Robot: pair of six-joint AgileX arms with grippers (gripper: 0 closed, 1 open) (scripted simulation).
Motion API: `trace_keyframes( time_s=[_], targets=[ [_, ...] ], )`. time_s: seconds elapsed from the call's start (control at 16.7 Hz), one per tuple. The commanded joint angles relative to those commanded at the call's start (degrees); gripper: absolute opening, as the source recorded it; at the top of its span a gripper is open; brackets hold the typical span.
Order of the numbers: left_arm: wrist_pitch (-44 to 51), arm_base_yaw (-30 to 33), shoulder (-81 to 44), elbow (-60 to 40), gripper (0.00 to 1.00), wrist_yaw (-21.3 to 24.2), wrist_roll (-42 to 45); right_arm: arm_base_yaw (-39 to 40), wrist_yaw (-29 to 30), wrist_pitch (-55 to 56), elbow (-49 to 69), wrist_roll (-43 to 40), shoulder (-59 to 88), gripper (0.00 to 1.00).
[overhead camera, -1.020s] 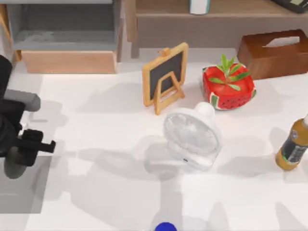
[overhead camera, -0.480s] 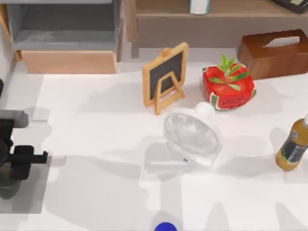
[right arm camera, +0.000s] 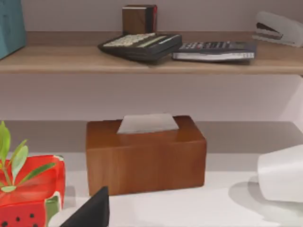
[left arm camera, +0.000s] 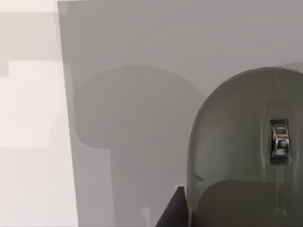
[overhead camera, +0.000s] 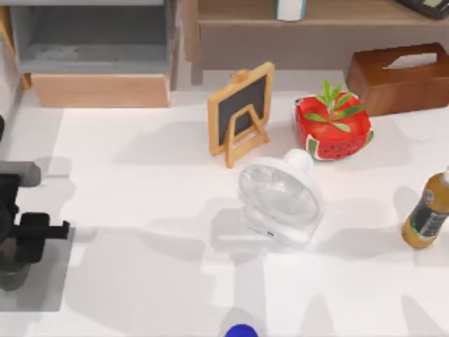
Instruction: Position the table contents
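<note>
The dark grey-green computer mouse (overhead camera: 10, 272) is over the grey mat (overhead camera: 43, 286) at the table's left edge, partly under my left arm. My left gripper (overhead camera: 17, 247) is over the mouse and shut on it. In the left wrist view the mouse (left arm camera: 244, 151) looms close above the mat (left arm camera: 137, 71), with one dark finger (left arm camera: 173, 209) pressed against its side. The white and teal book-like item (overhead camera: 290, 8) stands on the back shelf, and its teal edge (right arm camera: 9, 23) shows in the right wrist view. A dark part of my right gripper (right arm camera: 92, 210) faces the back shelf.
A small chalkboard easel (overhead camera: 240, 112), a white fan (overhead camera: 280, 198), a watermelon planter (overhead camera: 332, 126), a wooden tissue box (overhead camera: 396, 76) and a bottle (overhead camera: 426, 214) stand across the white table (overhead camera: 140, 175). Calculators (right arm camera: 142, 45) and a stapler (right arm camera: 277, 28) lie on the shelf.
Over the past second my left gripper carried the mouse left and toward the front, over the grey mat. It has held still for the last half second.
</note>
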State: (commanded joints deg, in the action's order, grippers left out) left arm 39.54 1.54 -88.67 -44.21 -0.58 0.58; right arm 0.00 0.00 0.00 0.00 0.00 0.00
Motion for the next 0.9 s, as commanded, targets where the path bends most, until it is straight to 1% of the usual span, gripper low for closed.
trace_keyframes(
  time_s=[0.54, 0.6, 0.9],
  targets=[
    [0.0, 0.0, 0.0, 0.0, 0.98, 0.0, 0.0, 0.0, 0.0, 0.0, 0.0, 0.0, 0.0, 1.0],
    [0.0, 0.0, 0.0, 0.0, 1.0, 0.0, 0.0, 0.0, 0.0, 0.0, 0.0, 0.0, 0.0, 1.0],
    [0.0, 0.0, 0.0, 0.0, 1.0, 0.0, 0.0, 0.0, 0.0, 0.0, 0.0, 0.0, 0.0, 1.0]
  ],
)
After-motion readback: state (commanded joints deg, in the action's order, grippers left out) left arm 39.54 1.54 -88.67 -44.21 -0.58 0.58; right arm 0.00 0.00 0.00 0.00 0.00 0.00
